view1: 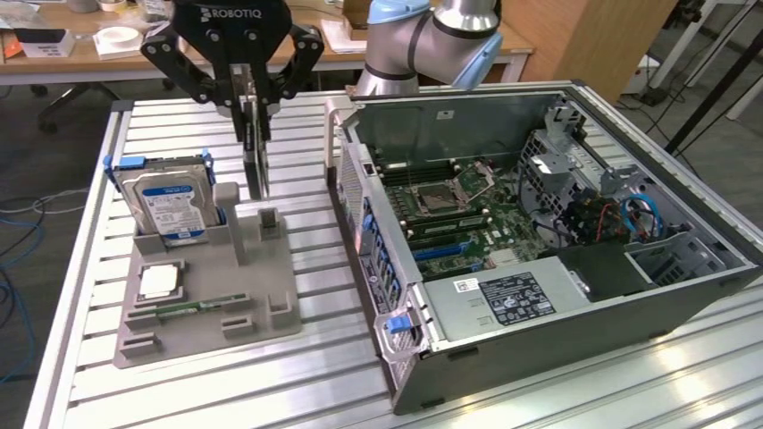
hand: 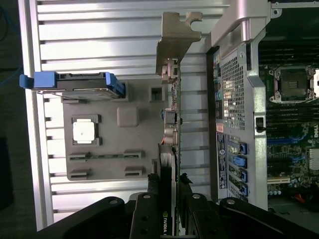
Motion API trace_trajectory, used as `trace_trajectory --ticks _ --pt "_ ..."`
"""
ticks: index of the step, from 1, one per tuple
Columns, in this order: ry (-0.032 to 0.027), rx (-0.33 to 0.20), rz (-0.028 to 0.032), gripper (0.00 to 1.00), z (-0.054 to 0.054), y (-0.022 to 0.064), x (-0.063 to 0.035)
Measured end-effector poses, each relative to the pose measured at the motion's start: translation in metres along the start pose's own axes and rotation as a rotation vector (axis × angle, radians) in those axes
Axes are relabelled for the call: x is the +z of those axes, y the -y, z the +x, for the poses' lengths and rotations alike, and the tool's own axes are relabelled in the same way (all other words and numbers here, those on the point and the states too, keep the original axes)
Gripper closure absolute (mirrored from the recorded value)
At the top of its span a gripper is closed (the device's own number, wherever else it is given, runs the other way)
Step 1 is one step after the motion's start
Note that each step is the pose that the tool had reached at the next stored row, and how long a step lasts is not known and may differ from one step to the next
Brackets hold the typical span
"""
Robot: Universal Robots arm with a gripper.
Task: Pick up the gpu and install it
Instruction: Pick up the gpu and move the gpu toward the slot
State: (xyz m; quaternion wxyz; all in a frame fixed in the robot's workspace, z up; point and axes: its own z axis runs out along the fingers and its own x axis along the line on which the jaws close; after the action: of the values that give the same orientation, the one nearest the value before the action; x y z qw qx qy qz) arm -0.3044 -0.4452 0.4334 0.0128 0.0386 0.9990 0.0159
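The gpu (view1: 255, 165) is a thin black card that hangs upright and edge-on from my gripper (view1: 255, 100), which is shut on its upper edge. It is over the back of the grey holder tray (view1: 203, 295), on the side nearest the computer case. In the wrist view the gpu (hand: 172, 117) runs away from my gripper (hand: 169, 178), with its silver bracket (hand: 174, 40) at the far end. The fingers (hand: 155, 181) clamp the card from both sides.
The open computer case (view1: 667, 295) lies at the exterior view's right, its motherboard (view1: 465, 223) exposed. On the tray stand a blue-labelled hard drive (view1: 173, 201), a processor chip (view1: 159, 281) and a green memory stick (view1: 191, 308). The table is slatted aluminium (view1: 298, 375).
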Motion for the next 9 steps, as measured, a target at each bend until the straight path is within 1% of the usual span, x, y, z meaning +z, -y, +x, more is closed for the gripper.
trace_trajectory --ticks 9 --pt "0.0000 0.000 0.0000 0.74 -0.0002 -0.0002 -0.0066"
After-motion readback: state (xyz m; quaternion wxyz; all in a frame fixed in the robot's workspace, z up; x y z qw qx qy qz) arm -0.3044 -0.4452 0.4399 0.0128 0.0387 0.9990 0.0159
